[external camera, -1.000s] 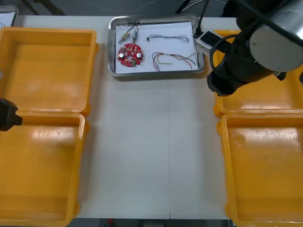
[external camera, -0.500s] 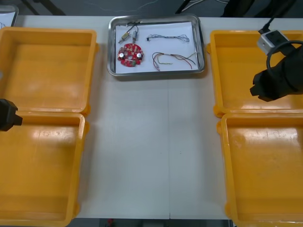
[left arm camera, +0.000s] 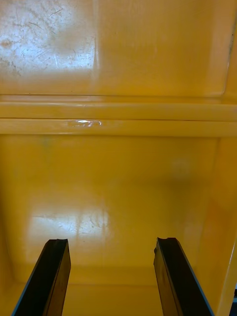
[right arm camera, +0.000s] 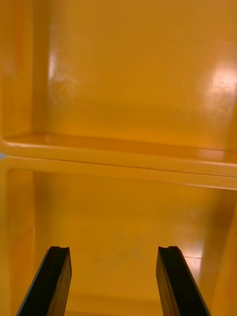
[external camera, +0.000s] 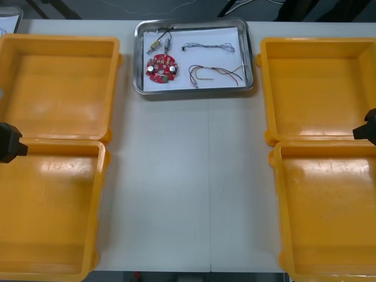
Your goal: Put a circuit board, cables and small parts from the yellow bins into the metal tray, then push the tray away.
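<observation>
The metal tray rests at the table's far edge, white inside. It holds a round red circuit board, small metal parts, a twisted blue and white cable, a black cable and a red and yellow cable. My left gripper hangs open over an empty orange bin floor; its arm shows at the front view's left edge. My right gripper is open above the empty bins on the right; its arm shows at the right edge.
Two yellow bins stand on the left and two on the right, all empty. Bare table runs between them, from the tray to the near edge.
My right arm has swung away from the tray, out over the right bins to the right edge of the front view. The left arm and the tray's contents have not moved.
</observation>
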